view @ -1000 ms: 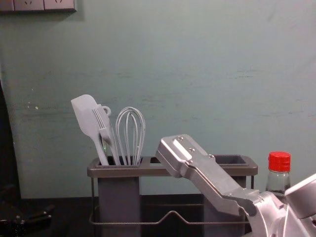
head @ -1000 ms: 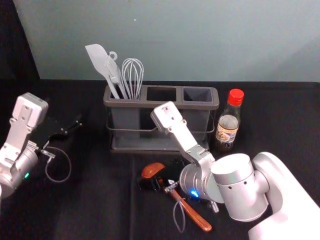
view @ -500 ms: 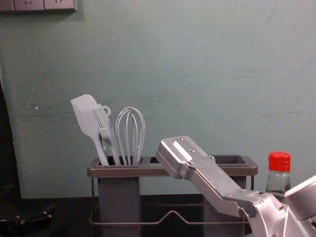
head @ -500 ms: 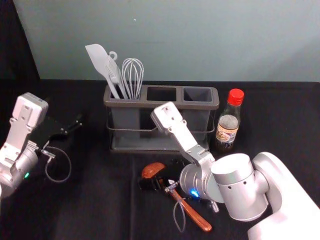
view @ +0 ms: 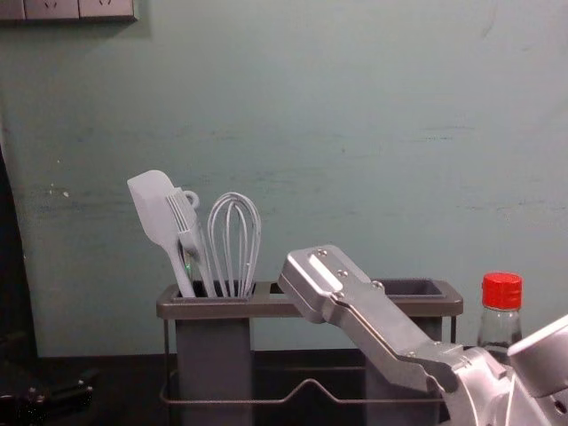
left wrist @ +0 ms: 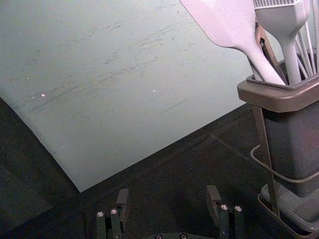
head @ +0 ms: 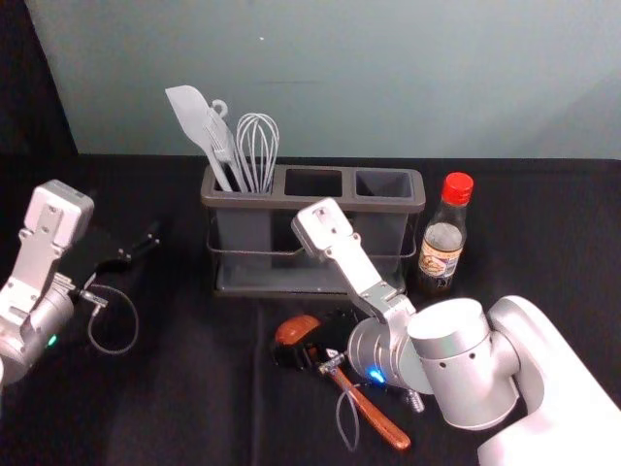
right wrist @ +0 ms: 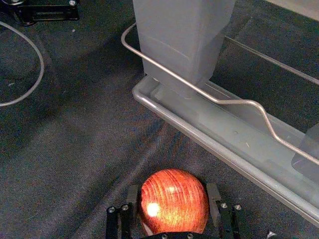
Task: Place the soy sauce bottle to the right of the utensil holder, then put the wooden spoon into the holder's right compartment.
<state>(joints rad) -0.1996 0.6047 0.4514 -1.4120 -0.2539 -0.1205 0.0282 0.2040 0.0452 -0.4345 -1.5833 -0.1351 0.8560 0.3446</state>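
Here we are, right arm reaching in from the right, across the front of the utensil holder (head: 310,282), and our right gripper (head: 309,342) is down low before it. We're clamped on the wooden spoon (head: 378,419): the right wrist view gives us pads pressed against both sides of its rounded head. The spoon lies in front of the holder, handle slanting away to the right. Our left gripper (head: 141,249) is parked left of the holder, fingers apart.

The soy sauce bottle (head: 442,238) stands upright just right of the holder. From the head view we get its label; from the chest view, red cap and clear neck. The left wrist view adds a brown piece (left wrist: 268,49) between the spatula (left wrist: 229,22) and brush (left wrist: 286,25) in the holder's left compartment. There's printing on the bottle's label, too small for us to read.
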